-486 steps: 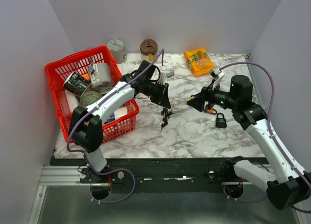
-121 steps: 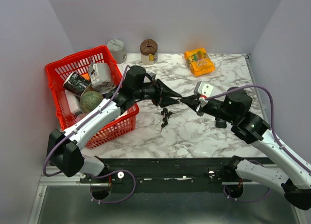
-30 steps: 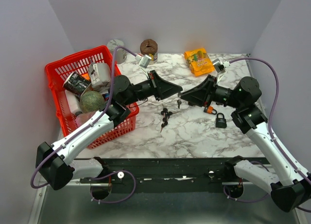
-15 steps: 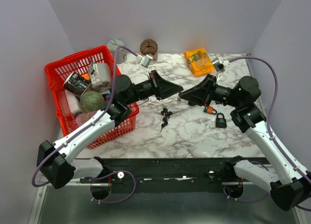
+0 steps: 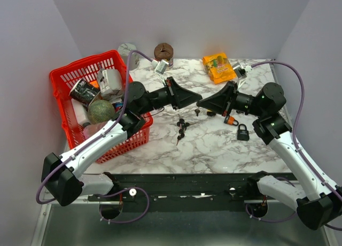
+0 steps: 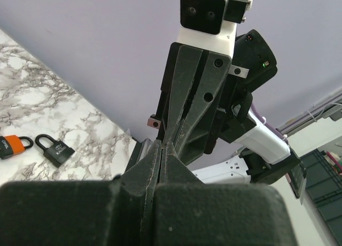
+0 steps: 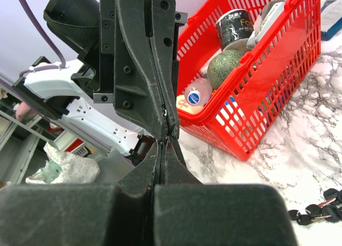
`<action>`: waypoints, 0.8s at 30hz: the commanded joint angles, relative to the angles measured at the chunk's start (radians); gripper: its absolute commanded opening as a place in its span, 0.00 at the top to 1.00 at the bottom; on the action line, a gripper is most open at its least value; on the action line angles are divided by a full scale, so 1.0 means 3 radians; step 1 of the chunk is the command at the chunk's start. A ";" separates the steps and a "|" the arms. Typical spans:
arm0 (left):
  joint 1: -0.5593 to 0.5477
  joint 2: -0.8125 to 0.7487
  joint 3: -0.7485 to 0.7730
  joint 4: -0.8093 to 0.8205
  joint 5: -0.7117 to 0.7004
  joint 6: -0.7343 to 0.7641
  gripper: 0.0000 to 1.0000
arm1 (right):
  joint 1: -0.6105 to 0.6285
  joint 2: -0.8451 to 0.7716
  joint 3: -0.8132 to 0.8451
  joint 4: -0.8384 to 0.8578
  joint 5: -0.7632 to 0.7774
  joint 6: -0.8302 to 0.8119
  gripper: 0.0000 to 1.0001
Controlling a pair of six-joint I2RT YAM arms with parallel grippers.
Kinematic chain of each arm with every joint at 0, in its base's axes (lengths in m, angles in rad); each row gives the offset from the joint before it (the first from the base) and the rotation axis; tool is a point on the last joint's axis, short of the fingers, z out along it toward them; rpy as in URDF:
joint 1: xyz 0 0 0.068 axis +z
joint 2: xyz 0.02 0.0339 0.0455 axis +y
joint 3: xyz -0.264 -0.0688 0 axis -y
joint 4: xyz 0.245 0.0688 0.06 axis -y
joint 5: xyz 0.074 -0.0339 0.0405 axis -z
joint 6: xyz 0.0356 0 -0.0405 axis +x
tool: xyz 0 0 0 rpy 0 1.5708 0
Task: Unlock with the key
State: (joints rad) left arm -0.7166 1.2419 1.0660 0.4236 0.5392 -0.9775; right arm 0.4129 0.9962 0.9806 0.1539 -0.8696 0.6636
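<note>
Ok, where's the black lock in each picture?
Top external: black padlock right of centre, just nearer the arm bases than the orange padlock.
Left wrist: lower left, close beside the orange padlock.
Right wrist: not in it.
Shared landmark: the orange padlock.

A red plastic basket (image 5: 64, 75) sits at the left of the marble table (image 5: 214, 144), holding a black can (image 5: 83, 89), a green ball (image 5: 99, 110) and a white carton (image 5: 109, 81). Along the back edge stand a grey roll (image 5: 128, 53), a brown round object (image 5: 163, 52) and a yellow-orange snack bag (image 5: 218, 67).
</note>
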 commanded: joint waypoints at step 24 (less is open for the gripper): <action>-0.0260 0.2613 0.2984 -0.3602 -0.1030 0.1315 0.23 | -0.0978 -0.1392 -0.0267 -0.1827 0.2418 -0.0442 0.99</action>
State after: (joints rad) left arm -0.7425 1.8606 1.7031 -0.2890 0.3531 -0.6968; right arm 0.1223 0.6346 0.8753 -0.2897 -0.2897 0.5739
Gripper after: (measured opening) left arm 0.773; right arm 0.013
